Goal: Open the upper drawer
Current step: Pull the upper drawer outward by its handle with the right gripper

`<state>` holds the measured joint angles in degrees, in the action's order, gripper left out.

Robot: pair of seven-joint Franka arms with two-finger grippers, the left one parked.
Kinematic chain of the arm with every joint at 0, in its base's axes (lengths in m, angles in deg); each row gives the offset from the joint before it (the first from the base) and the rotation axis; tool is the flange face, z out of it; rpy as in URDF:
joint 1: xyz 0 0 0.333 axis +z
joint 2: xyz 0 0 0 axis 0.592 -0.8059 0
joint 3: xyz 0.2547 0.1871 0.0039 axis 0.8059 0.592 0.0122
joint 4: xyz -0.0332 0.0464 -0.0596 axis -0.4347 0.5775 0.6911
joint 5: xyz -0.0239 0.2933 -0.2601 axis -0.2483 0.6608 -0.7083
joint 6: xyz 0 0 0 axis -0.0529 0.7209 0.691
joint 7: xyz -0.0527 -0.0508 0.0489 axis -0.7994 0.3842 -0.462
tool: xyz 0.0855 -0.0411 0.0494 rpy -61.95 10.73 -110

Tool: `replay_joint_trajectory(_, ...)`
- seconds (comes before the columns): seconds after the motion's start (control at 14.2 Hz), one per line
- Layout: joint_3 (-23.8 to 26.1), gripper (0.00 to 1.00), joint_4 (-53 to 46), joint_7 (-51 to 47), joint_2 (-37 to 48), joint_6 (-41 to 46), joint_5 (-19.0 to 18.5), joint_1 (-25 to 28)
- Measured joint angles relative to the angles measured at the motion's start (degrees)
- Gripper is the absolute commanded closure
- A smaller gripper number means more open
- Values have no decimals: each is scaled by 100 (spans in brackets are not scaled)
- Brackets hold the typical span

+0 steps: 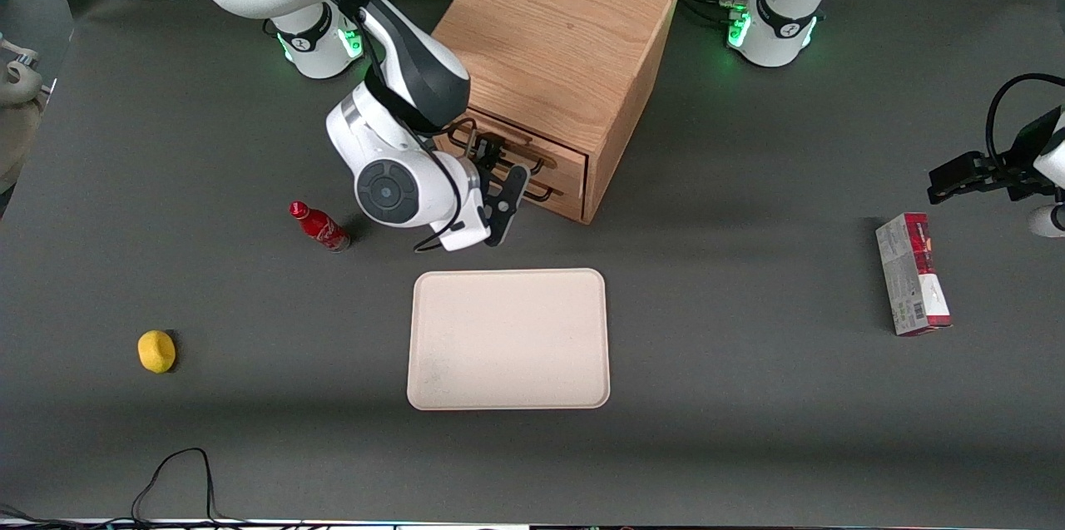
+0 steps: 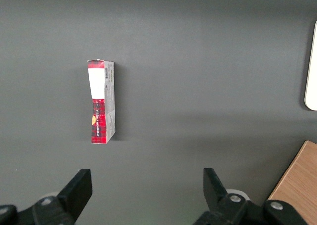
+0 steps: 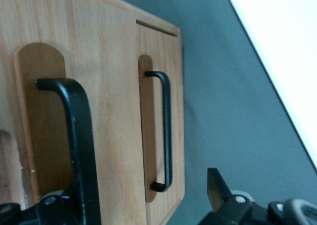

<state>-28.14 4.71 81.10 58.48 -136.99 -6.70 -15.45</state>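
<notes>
The black two-finger claw (image 1: 502, 168) of the right arm hangs just in front of the light oak cabinet (image 1: 557, 39), level with its drawer fronts. Its fingers are spread apart, gripping nothing. In the right wrist view, the long black wire pull handle (image 3: 79, 136) of the upper drawer (image 1: 556, 154), a wide shallow oak box, runs between the two fingers. It lies close against one finger (image 3: 49, 207) and well apart from the other. Whether it touches the near finger cannot be told.

Below the claw's level is the matching lower oak drawer (image 3: 176, 86), with its own thin black handle (image 3: 167, 131) standing out from the front.

On the dark grey table (image 1: 749, 180), nearer to the front camera than the claw, lies a cream rectangular plastic tray (image 1: 507, 339). A small red bottle (image 1: 320, 226) stands upright on the table beside the claw's wrist, toward the working arm's end. Farther that way, and nearer the camera, sits a small yellow rounded object (image 1: 156, 350). A red and grey cardboard box (image 1: 913, 274) lies flat toward the parked arm's end of the table, well apart from the claw.
</notes>
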Motion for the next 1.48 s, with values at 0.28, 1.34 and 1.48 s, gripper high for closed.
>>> replay_joint_trajectory(0.28,-22,0,-93,82,-50,-6,0,-221)
replay_joint_trajectory(1.34,-31,0,-837,219,-548,-38,0,-552)
replay_joint_trajectory(1.48,-32,0,-908,219,-588,-39,0,-577)
